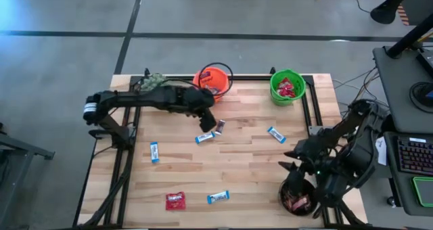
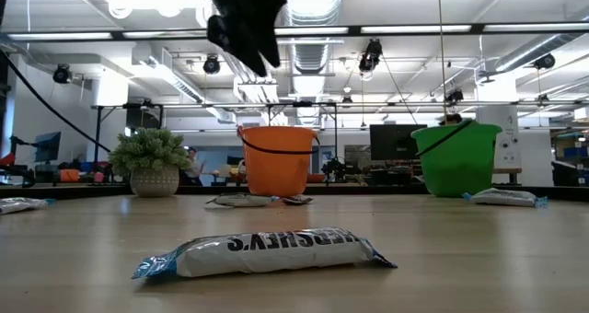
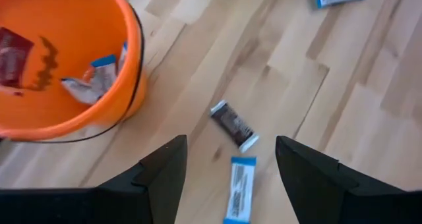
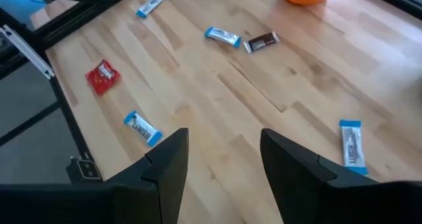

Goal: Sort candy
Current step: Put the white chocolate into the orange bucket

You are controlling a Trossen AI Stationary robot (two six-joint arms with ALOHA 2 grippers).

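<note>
Candy lies scattered on the wooden table. A dark brown bar and a blue-and-white bar lie flat beside the orange bucket. My left gripper hangs open above these two bars, tipped downward and touching neither; the high view shows the left gripper just near of the orange bucket. My right gripper is open and holds nothing. The right gripper is raised at the table's right side, beside a dark bucket.
More blue-and-white bars and a red packet lie flat on the table. The green bucket stands at the far edge, holding red packets. A small green plant stands far left. A black frame rail runs along the table's sides.
</note>
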